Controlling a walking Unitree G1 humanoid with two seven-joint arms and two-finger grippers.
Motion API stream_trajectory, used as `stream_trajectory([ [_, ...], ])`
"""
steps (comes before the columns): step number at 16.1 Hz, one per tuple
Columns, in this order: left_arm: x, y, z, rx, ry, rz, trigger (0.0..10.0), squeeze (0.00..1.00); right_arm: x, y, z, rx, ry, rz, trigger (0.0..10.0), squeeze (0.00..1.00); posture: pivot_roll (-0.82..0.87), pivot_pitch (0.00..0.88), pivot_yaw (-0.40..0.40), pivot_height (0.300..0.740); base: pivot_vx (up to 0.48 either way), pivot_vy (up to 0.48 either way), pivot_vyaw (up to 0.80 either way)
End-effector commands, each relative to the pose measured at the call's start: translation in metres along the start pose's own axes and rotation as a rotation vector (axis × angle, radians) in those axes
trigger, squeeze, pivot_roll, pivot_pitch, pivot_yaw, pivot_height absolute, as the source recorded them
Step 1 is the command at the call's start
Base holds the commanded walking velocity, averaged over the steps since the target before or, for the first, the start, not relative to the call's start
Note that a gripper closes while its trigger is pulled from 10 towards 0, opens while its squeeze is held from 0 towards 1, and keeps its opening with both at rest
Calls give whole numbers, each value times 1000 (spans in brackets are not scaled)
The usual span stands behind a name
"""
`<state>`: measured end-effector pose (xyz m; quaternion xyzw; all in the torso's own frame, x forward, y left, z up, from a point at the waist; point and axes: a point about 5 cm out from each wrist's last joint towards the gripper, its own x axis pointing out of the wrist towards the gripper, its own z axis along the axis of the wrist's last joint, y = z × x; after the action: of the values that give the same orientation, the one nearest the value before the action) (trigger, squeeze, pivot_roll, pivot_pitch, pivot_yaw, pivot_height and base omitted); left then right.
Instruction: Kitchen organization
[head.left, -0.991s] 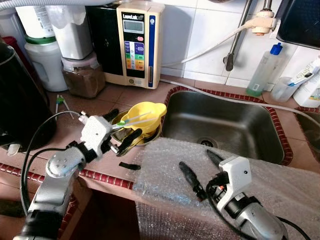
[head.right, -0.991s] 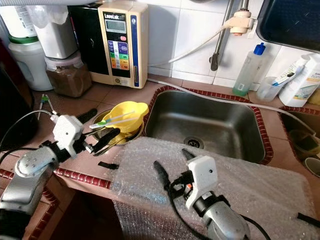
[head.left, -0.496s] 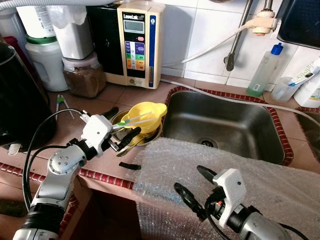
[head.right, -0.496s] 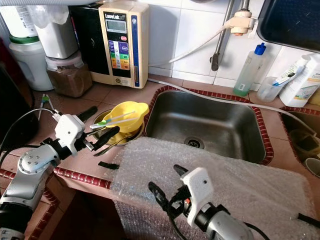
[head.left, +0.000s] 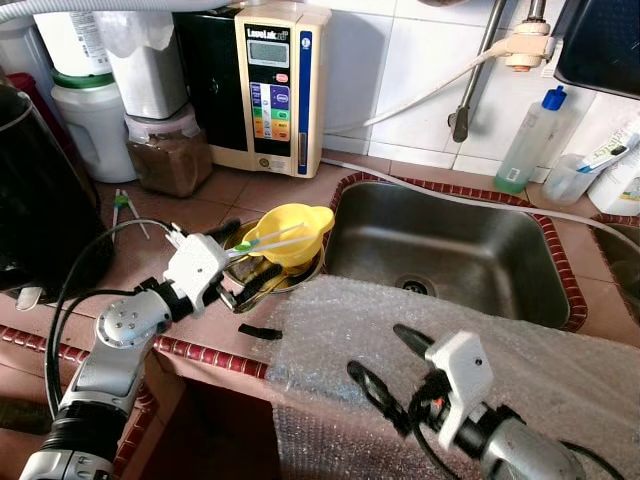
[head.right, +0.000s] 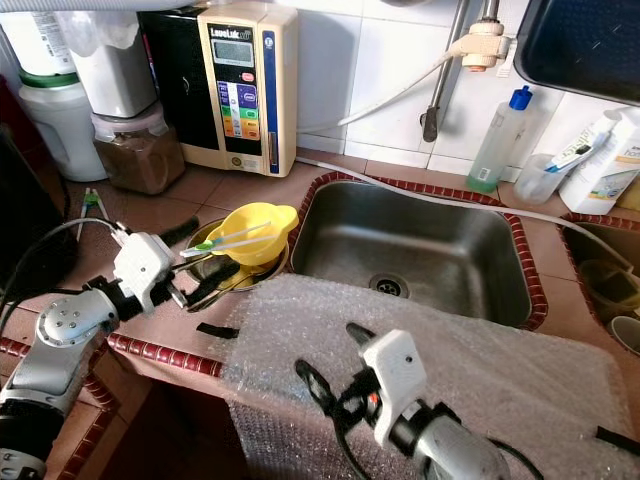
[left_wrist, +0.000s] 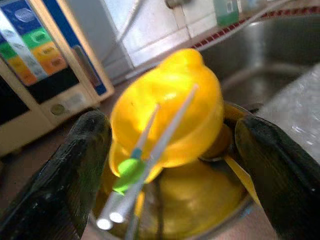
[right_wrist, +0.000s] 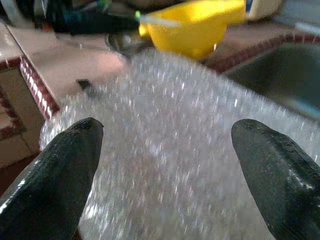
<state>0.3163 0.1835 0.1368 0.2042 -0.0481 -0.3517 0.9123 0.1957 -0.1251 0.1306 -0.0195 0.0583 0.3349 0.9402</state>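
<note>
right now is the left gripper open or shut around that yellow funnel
Open: the left gripper has its black fingers spread either side of the yellow funnel, touching nothing.

Glossy yellow plastic juicer (head.left: 290, 233), brushed steel sink (head.left: 452, 250), clear bubble wrap (head.left: 340, 330), matt tiled surface (head.left: 160, 225).

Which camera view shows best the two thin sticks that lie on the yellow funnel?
The left wrist view: the sticks lie close and large across the yellow funnel, between the open left pincer fingers. Both eye views show them small; the right wrist view shows only a blurred tip.
</note>
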Motion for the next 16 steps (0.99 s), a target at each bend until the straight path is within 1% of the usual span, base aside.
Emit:
stream_trajectory([
  [1, 3, 1, 0, 10, 24, -28, 10000, 0, -1, -5, 12, -35, -50, -27, 10000, 0, 71, 0, -10, 740, 0, 0, 0],
  [2, 3, 0, -1, 11, 30, -33, 10000, 0, -1, -5, 14, -24, -64, -36, 10000, 0, 71, 0, -10, 740, 0, 0, 0],
  [3, 3, -1, -3, 6, 35, -37, 7922, 0, -2, -4, 15, -21, -63, -35, 10000, 0, 68, 0, -9, 740, 0, 0, 0],
  [4, 3, -1, -3, 4, 39, -39, 7294, 0, -3, -4, 14, -17, -59, -35, 10000, 0, 67, 0, -8, 740, 0, 0, 0],
  [5, 3, -1, -4, 4, 39, -39, 7255, 0, -5, -3, 11, -12, -49, -34, 10000, 0, 67, 0, -9, 740, 0, 0, 0],
  [6, 3, 0, -4, 7, 37, -36, 6706, 0, -7, -1, 6, -2, -32, -27, 10000, 0, 66, 0, -10, 740, 0, 0, 0],
  [7, 3, 1, -4, 9, 36, -30, 6902, 0, -7, 0, 5, 0, -29, -25, 10000, 0, 66, 0, -10, 740, 0, 0, 0],
  [9, 4, 3, -3, 8, 33, -20, 4745, 0, -7, 0, 5, 2, -27, -27, 10000, 0, 66, 0, -10, 740, 0, 0, 0],
  [10, 4, 5, -2, 14, 30, -12, 3373, 0, -6, 0, 5, 2, -26, -29, 10000, 0, 68, 0, -9, 740, 0, 0, 0],
  [12, 4, 8, -1, 23, 28, 2, 2980, 0, -6, 0, 5, 1, -28, -29, 10000, 0, 71, 0, -10, 740, 0, 0, 0],
  [13, 4, 10, 0, 26, 24, 11, 0, 0, -6, 0, 5, -2, -29, -28, 10000, 0, 74, 0, -12, 740, 0, 0, 0],
  [16, 3, 12, 1, 41, 30, 12, 0, 0, -5, -1, 6, -9, -33, -31, 10000, 0, 77, 0, -14, 740, 0, 0, 0],
])
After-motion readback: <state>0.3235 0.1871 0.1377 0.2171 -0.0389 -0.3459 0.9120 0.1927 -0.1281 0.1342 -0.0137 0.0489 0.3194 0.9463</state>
